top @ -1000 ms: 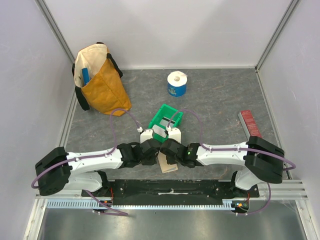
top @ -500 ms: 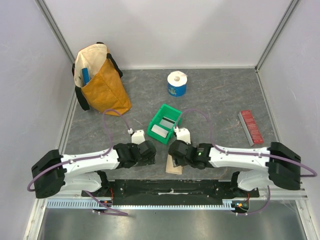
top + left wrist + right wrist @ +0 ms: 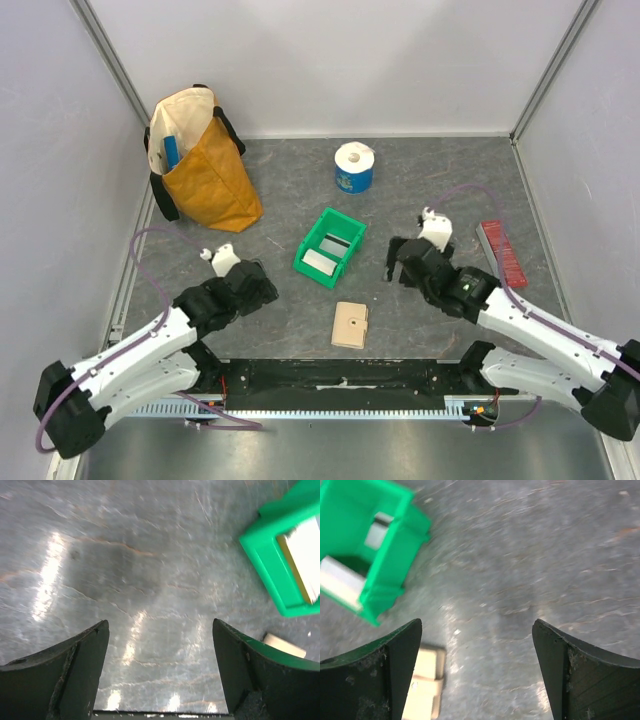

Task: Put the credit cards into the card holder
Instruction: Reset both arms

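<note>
The tan card holder point(image 3: 350, 325) lies folded shut on the table near the front edge, with nothing touching it. It also shows at the lower left of the right wrist view point(image 3: 426, 685), and a corner of it at the lower right of the left wrist view point(image 3: 284, 645). Pale credit cards point(image 3: 318, 262) lie inside the green bin point(image 3: 345, 222); they show in both wrist views point(image 3: 305, 555) point(image 3: 340, 582). My left gripper point(image 3: 262, 285) is open and empty, left of the holder point(image 3: 160, 625). My right gripper point(image 3: 398, 262) is open and empty, to the holder's upper right point(image 3: 477, 624).
A yellow bag point(image 3: 205, 165) stands at the back left. A white roll with a blue label point(image 3: 353, 167) sits behind the green bin point(image 3: 265, 555) point(image 3: 395, 525). A red ridged strip point(image 3: 502, 253) lies by the right wall. Walls close in three sides.
Both grippers have opened and drawn away from the card holder, the left arm swinging left and the right arm swinging right. The holder now lies alone on the table.
</note>
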Tool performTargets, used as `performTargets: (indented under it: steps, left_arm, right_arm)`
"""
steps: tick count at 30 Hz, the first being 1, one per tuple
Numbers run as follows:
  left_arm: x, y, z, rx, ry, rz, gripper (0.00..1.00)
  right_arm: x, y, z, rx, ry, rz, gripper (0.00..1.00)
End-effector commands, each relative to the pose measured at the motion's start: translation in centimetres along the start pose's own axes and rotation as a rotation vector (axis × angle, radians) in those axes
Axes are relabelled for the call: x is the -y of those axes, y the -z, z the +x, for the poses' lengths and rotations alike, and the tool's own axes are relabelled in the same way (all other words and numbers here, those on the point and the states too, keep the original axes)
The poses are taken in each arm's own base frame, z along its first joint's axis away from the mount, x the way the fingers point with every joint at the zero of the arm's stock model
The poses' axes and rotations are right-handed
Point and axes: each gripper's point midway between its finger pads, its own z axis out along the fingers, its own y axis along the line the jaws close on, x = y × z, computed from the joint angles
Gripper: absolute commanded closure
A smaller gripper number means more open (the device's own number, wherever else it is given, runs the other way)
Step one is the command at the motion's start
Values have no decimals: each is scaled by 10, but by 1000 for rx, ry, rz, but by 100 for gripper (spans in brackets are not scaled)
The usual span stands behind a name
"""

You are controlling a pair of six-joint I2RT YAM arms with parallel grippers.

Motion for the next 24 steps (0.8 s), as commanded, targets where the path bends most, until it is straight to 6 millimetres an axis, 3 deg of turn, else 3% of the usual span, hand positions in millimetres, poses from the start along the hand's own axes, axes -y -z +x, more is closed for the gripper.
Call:
performTargets:
  steps: [1, 5, 10, 16, 19, 24]
  left_arm:
    - [-6, -1, -28, 82, 2, 33, 11]
    - [-2, 6, -44, 135, -6, 44, 10]
    - [-5, 3, -45, 142, 14, 10, 10]
    - [-9, -2, -48, 157, 34, -38, 9]
    - [-9, -3, -50, 162, 25, -49, 9]
    - [-12, -4, -55, 189, 26, -65, 9]
  right_arm:
    - [48, -16, -11, -3, -39, 112, 2]
    - [93, -25, -31, 74, -150, 179, 2]
    - [132, -36, -43, 150, -177, 313, 2]
    - [181, -27, -57, 294, -157, 598, 2]
    - [193, -28, -59, 326, -108, 666, 2]
    - [188, -40, -58, 345, -108, 627, 2]
